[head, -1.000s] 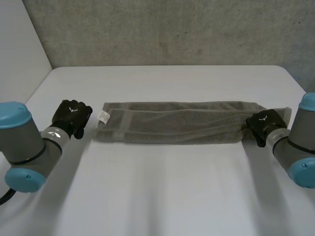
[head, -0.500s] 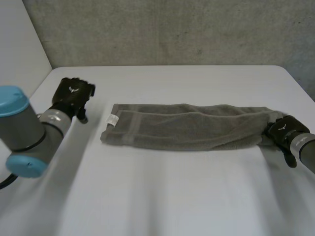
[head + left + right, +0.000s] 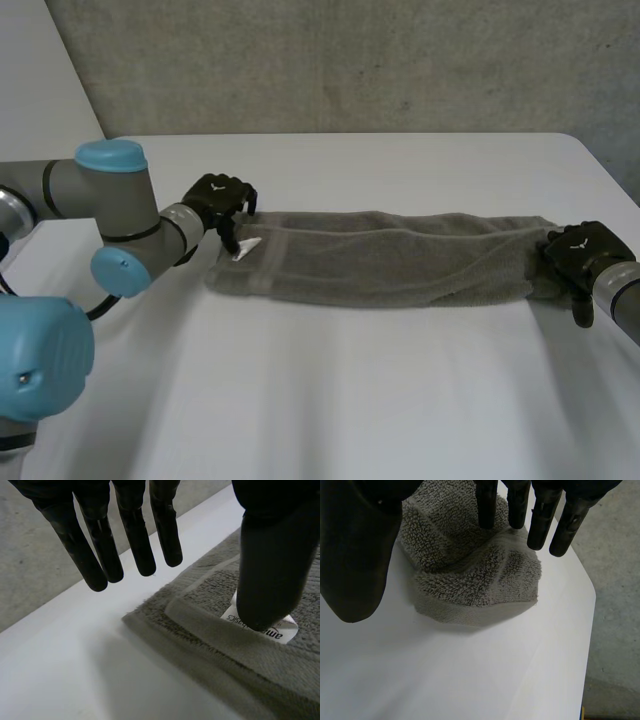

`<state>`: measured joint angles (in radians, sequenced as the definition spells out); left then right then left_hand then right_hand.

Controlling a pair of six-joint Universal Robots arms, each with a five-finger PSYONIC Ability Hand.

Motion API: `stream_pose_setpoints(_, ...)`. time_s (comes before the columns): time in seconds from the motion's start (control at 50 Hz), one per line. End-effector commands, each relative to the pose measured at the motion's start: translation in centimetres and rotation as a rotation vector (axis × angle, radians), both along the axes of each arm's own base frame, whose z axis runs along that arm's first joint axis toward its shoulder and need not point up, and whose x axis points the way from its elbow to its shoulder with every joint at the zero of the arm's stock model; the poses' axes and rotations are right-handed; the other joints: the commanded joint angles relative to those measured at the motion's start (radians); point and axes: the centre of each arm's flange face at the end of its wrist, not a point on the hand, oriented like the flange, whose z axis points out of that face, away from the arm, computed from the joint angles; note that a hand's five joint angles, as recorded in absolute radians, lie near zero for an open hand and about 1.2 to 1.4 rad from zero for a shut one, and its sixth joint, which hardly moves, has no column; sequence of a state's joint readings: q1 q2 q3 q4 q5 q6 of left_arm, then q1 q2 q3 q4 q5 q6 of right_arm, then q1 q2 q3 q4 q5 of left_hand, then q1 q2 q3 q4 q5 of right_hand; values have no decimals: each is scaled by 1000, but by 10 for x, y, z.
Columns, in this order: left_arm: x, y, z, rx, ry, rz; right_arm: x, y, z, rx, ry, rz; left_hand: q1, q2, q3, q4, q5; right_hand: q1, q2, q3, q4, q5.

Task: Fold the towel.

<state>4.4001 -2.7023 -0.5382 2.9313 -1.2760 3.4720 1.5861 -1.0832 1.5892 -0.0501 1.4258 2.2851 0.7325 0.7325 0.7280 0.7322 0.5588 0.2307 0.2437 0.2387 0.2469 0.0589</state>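
Left hand [image 3: 270, 555] in wrist view: thumb perhaps touching towel [image 3: 200, 645] label [image 3: 283, 630].

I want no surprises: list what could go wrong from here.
The left robot hand is open, thumb over the label, fingers past the corner of the towel: closing there may catch only the top layer. The right robot hand is open over a bunched end, so the fold could come out uneven.

Both hands held open, low over the table [image 3: 350, 400].
The left arm [image 3: 110, 215] stretches in from the table's left edge; the left hand [image 3: 222, 195] keeps its fingers [image 3: 135, 535] straight, thumb apart. The right hand [image 3: 580, 250] is near the right edge, fingers straight, thumb wide.
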Motion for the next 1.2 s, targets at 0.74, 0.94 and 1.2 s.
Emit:
stream_pose_setpoints(0.74,22,62,47,119,-27,-22,5,3,15,-27,-137,-1,15,15,20,16,14,-56,-69,-64,-72,-59)
stream_pose_setpoints(0.94,43,101,48,-19,29,-50,7,4,11,-9,-155,11,15,15,20,16,14,-56,-69,-64,-72,-59)
stream_pose_setpoints(1.2,36,97,5,-55,-82,-93,9,7,8,6,-159,13,-17,-17,-13,-17,-18,-56,-69,-64,-72,-59)
